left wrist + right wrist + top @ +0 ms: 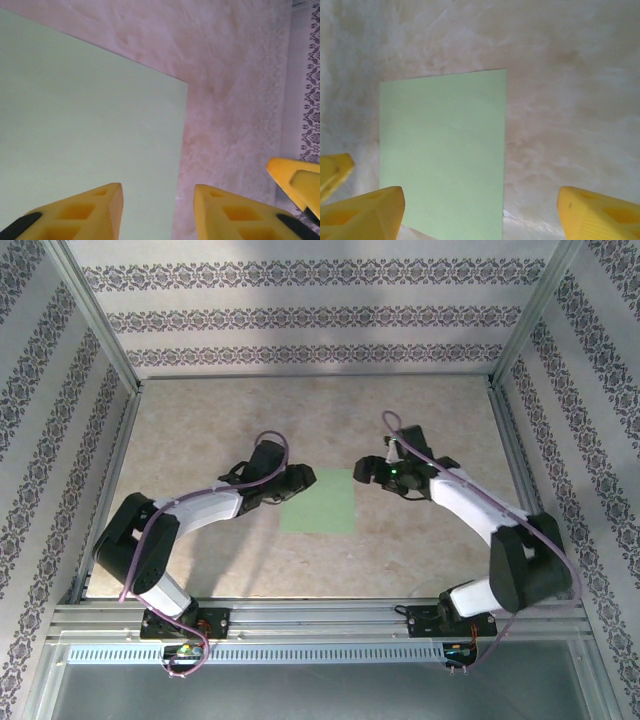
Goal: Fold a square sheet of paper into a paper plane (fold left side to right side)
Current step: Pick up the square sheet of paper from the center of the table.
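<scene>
At the near edge of the table point(200, 430), the two arms rise from their bases and bend inward. Between them, around the middle of the table, the square sheet of paper point(318, 505) lies flat, its sides roughly square to the table's edges. It appears uncreased, so the first fold is probably not yet made.

Both sets of fingers hang at the sheet's far edge. The left fingers point(300, 478) are over the far left corner, parted by a modest gap and holding nothing. In the left wrist view, one straight edge of the sheet runs into that gap. The right fingers point(362, 471) sit just beside the far right corner, spread wide and empty, with the sheet ahead of them and towards their left tip.

For a left-to-right fold, the left arm is the nearer one to the side that must lift. That side runs from near to far.

The table is smooth, marbled beige, which gives thin paper little to catch on. Bare surface lies all round the sheet, out to the metal rails point(310, 615) and the patterned walls point(300, 320) beyond.
</scene>
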{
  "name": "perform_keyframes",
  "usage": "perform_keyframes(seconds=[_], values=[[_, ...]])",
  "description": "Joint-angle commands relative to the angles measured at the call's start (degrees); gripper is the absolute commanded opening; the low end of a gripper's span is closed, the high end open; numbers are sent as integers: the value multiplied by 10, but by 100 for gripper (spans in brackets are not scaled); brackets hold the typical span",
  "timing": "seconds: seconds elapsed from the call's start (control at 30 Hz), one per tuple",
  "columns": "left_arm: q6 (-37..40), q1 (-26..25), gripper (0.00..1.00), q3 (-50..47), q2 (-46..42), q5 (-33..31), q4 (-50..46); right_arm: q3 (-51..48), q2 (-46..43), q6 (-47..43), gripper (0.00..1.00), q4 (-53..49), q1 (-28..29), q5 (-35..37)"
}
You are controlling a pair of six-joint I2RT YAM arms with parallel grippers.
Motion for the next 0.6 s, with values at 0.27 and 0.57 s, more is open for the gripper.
perform_keyframes(seconds=[0.27,0.57], values=[[74,49,20,-26,35,91,-67,191,219,-59,86,-89,89,122],[103,48,14,-2,75,100,-98,274,305,-79,91,-132,110,186]])
